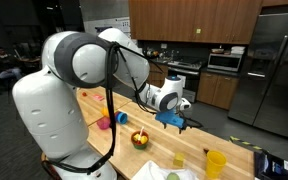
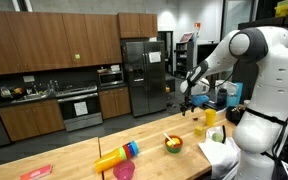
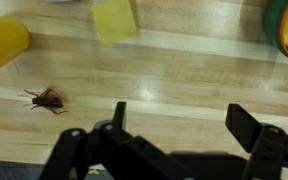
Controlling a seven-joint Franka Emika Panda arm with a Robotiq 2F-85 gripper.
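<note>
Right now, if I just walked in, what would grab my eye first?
The bulky white robot arm fills an exterior view, stretching over a long wooden table in a kitchen. Its gripper hangs open above the wood, where the wrist view shows a small dark spider-like thing. A colourful bowl and a yellow cup stand nearby.

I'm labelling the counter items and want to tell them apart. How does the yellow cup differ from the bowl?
The cup is tall and narrow; the bowl is low and wide. The cup is plain yellow; the bowl shows a green rim in the wrist view. The bowl holds yellow and orange pieces; the cup's inside cannot be seen. Both stand upright on the wooden counter.
</note>
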